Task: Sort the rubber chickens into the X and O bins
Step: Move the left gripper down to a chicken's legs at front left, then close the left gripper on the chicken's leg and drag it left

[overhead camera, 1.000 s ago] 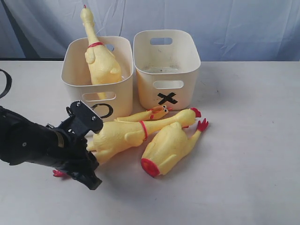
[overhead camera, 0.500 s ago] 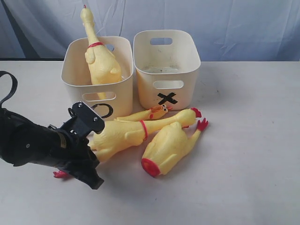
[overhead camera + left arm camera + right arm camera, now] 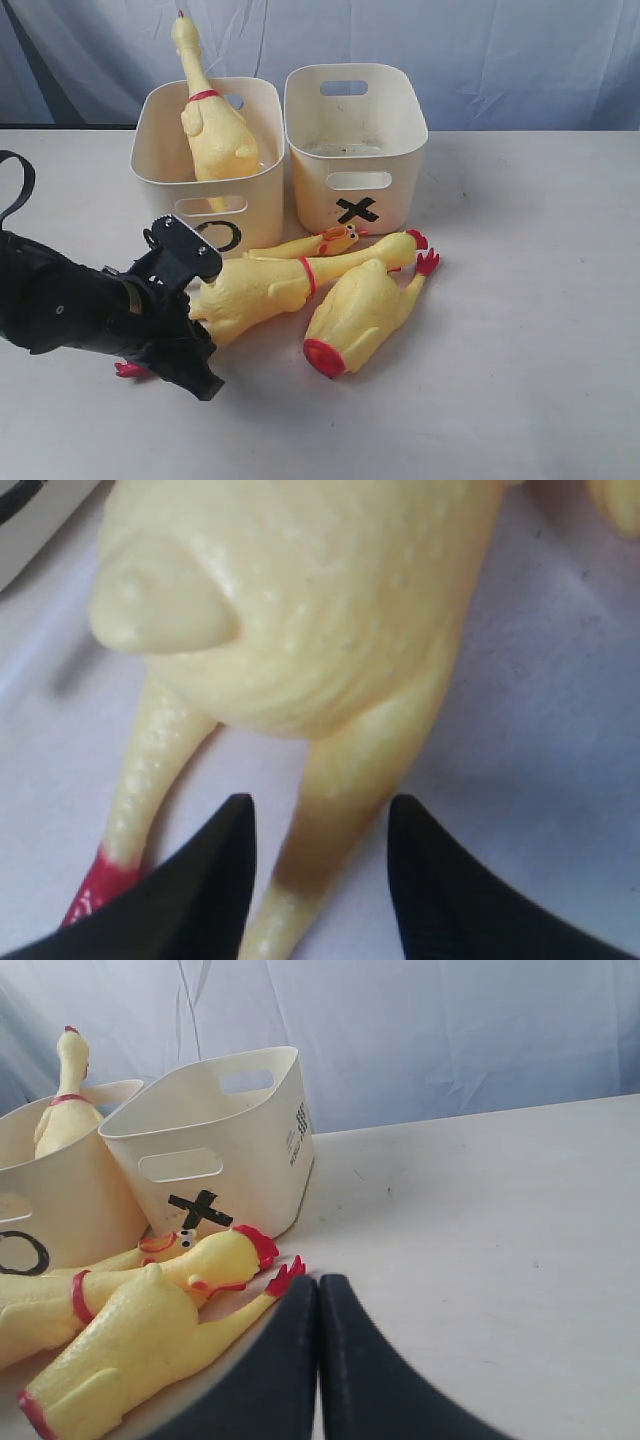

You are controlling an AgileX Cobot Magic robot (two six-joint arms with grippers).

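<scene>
One long rubber chicken (image 3: 212, 125) stands upright in the O bin (image 3: 160, 160); the X bin (image 3: 400, 150) is beside it to the right. In front of the bins lie a long chicken with a red neck band (image 3: 270, 288), a small thin one (image 3: 305, 244) and a headless stubby one (image 3: 362, 312). My left gripper (image 3: 193, 322) is at the lying long chicken's tail end. In the left wrist view its jaws (image 3: 322, 805) stand open on either side of one leg (image 3: 320, 850), with a gap on each side. My right gripper (image 3: 318, 1282) is shut and empty, well above the table near the stubby chicken's red foot (image 3: 284, 1276).
The table (image 3: 520, 300) is white, with a pale blue curtain (image 3: 500, 50) behind the bins. The black left arm (image 3: 60, 305) lies low across the front left. A red foot (image 3: 130, 369) of the long chicken pokes out beneath it.
The left arm barely moved. The lying long chicken and the stubby chicken barely moved. The right gripper has not changed.
</scene>
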